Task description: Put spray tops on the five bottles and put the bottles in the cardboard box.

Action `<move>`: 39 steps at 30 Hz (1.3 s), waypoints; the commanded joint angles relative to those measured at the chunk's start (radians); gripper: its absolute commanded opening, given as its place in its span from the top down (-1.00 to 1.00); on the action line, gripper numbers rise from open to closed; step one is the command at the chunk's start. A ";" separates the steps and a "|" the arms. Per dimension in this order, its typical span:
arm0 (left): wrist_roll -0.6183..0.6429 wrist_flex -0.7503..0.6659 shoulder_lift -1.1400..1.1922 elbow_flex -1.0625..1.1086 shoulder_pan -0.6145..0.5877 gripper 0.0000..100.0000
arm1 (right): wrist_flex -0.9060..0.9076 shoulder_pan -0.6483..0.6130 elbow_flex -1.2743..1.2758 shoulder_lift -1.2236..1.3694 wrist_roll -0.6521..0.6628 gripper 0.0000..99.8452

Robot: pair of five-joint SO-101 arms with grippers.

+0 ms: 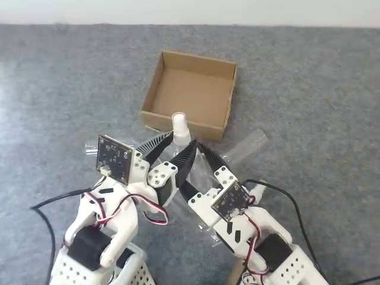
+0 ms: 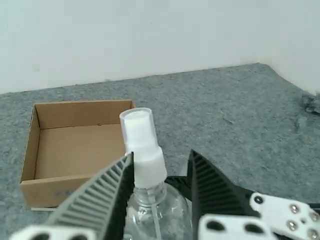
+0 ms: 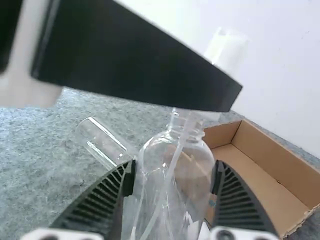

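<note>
Holding the bottle (image 3: 175, 150) just in front of the near wall of the cardboard box (image 1: 178, 122), my right hand (image 3: 172, 172) is clamped on its clear body. My left hand (image 2: 160, 159) straddles the spray top (image 2: 142, 145) on the bottle's neck. One finger touches it and the other stands off, so I call that hand open. I judge I'm at capping this bottle. Next I need to confirm the top is seated, free the left hand, then lift the bottle over the wall into the box.

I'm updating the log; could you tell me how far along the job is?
Done: none boxed; the cardboard box is empty. In hand: the right gripper clamps a bottle wearing a spray top, the left gripper open around that top. Left: boxing it, then the bare bottles lying nearby.
</note>
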 commanded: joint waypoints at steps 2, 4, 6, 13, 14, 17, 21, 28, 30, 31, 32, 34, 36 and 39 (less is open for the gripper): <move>0.015 0.009 -0.011 -0.061 -0.112 0.53 | 0.005 0.007 0.021 -0.021 0.014 0.71; 0.035 0.011 -0.011 -0.081 -0.141 0.50 | 0.005 0.007 0.021 -0.021 0.015 0.71; 0.055 0.012 -0.011 -0.099 -0.163 0.50 | 0.005 0.005 0.021 -0.021 0.015 0.71; 0.057 0.012 -0.011 -0.139 -0.184 0.50 | 0.007 0.005 0.021 -0.021 0.015 0.71; 0.057 0.012 -0.011 -0.148 -0.184 0.50 | 0.021 0.004 0.021 -0.021 0.015 0.71; 0.057 0.012 -0.011 -0.179 -0.198 0.51 | 0.038 0.004 0.021 -0.021 0.015 0.71; 0.100 0.006 -0.011 -0.194 -0.290 0.51 | 0.038 0.002 0.021 -0.021 0.015 0.71; 0.120 0.005 -0.011 -0.185 -0.330 0.51 | 0.027 -0.059 0.021 -0.021 0.017 0.71; 0.120 0.003 -0.011 -0.173 -0.325 0.51 | 0.021 -0.073 0.021 -0.021 0.017 0.71; 0.120 0.003 -0.011 -0.168 -0.325 0.51 | 0.010 -0.073 0.021 -0.021 0.017 0.71; 0.120 -0.006 -0.011 -0.162 -0.325 0.51 | 0.001 -0.071 0.021 -0.021 0.017 0.71; 0.120 -0.037 -0.011 -0.142 -0.331 0.51 | -0.016 -0.070 0.021 -0.021 0.017 0.71; 0.117 -0.071 -0.011 -0.117 -0.331 0.51 | -0.022 -0.070 0.021 -0.021 0.017 0.71; 0.117 -0.087 -0.011 -0.093 -0.331 0.51 | -0.028 -0.070 0.021 -0.021 0.017 0.71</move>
